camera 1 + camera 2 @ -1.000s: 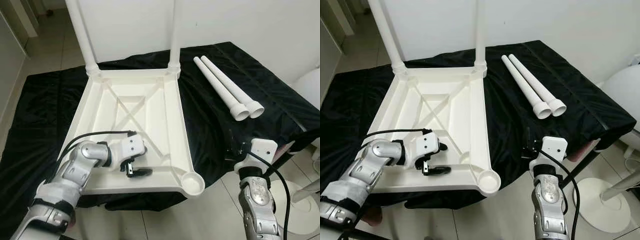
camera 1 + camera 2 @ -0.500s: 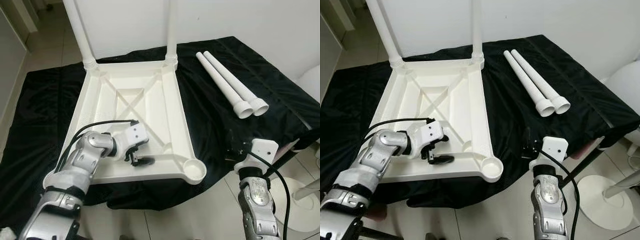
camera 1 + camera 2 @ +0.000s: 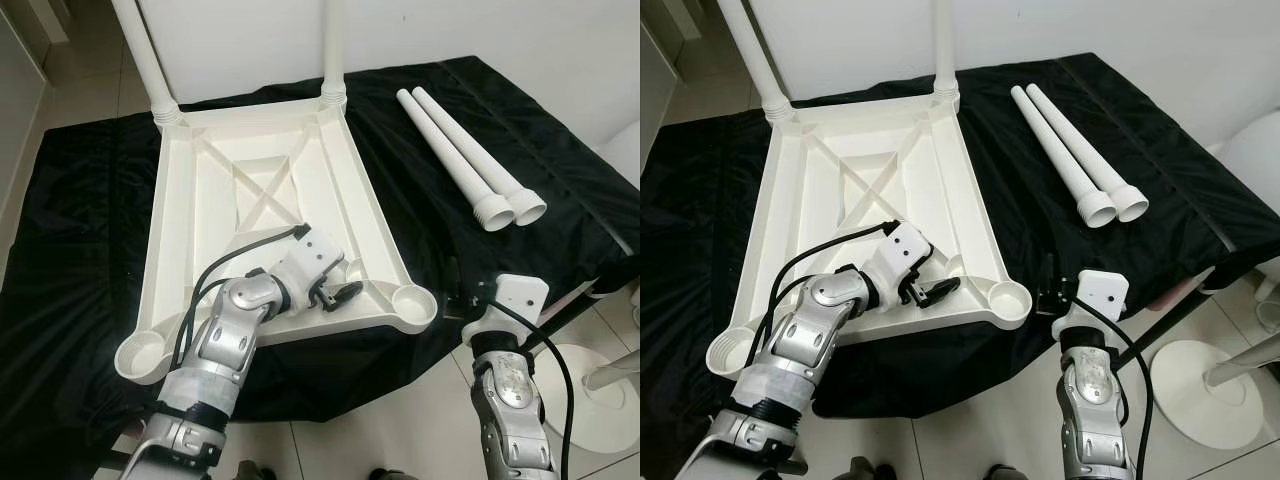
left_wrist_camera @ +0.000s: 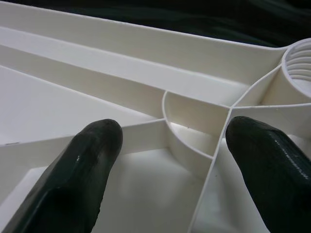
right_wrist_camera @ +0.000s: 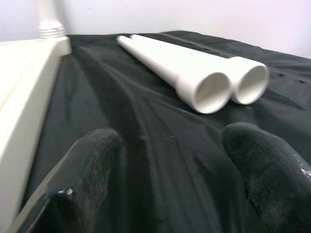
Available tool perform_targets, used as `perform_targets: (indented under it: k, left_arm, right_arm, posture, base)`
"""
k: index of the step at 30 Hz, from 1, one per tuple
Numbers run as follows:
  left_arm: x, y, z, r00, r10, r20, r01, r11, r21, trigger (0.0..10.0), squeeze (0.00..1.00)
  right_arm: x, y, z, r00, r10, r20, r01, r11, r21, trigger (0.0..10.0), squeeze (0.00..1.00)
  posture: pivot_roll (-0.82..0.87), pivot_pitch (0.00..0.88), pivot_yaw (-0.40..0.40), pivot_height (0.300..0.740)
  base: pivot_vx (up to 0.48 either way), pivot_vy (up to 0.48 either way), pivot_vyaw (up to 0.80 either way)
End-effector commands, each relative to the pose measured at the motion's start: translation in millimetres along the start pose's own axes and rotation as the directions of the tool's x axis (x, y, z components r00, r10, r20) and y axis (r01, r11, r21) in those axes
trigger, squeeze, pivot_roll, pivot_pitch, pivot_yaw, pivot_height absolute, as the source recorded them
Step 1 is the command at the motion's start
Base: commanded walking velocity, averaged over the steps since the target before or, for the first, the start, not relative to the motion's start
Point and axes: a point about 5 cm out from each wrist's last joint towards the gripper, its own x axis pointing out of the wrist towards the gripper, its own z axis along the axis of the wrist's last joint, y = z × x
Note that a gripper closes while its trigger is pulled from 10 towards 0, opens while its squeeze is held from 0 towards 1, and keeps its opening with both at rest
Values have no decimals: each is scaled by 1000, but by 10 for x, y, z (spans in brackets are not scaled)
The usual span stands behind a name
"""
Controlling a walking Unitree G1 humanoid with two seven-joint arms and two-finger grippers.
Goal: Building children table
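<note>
Left claw [image 3: 338,293] released over upturned tabletop [image 3: 200,200] ribs, right claw [image 5: 170,160] released beside 2 loose legs [image 3: 465,160]

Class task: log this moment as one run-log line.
left gripper: open, over tabletop ribs | right gripper: open, facing loose legs | two legs fitted

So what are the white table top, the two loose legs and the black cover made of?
Table top: looks like molded plastic, smooth and slightly shiny, with thin ribs underneath. Loose legs: probably the same plastic, hollow tubes with ridged ends. Black cover: thin cloth, wrinkled with a faint sheen, perhaps nylon.
</note>
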Motion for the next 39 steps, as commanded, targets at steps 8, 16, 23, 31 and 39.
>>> perform_targets:
  k: [8, 16, 23, 31, 39]
  left_arm:
    - [12, -61, 66, 1000, 5, 20, -4, 999, -52, 10000, 0]
    - [-211, -30, 342, 952, -211, 220, 233, 969, -79, 10000, 0]
    - [-419, 88, 577, 891, -289, 351, 337, 938, -84, 10000, 0]
    - [-312, 595, 637, 943, 53, 329, 26, 973, -230, 10000, 0]
    - [-249, 648, 562, 956, 131, 263, -61, 964, -258, 10000, 0]
  right_arm:
    - [-15, 8, -26, 1000, -6, -23, 6, 1000, 4, 10000, 0]
    - [6, -28, 1, 1000, -17, -7, 17, 1000, -8, 10000, 0]
    - [83, -156, 94, 996, -77, 53, 78, 997, -21, 10000, 0]
    - [243, -292, 214, 979, -167, 118, 172, 985, -29, 10000, 0]
    - [271, -308, 213, 971, -206, 122, 212, 976, -40, 10000, 0]
  posture:
    - [-27, 169, 104, 740]
    - [-29, 169, 103, 740]
    - [-27, 164, 96, 740]
    - [-27, 153, 76, 740]
    - [-30, 148, 66, 740]
  base:
    - [0, 0, 0]
    - [0, 0, 0]
    - [0, 0, 0]
    - [0, 0, 0]
    - [0, 0, 0]
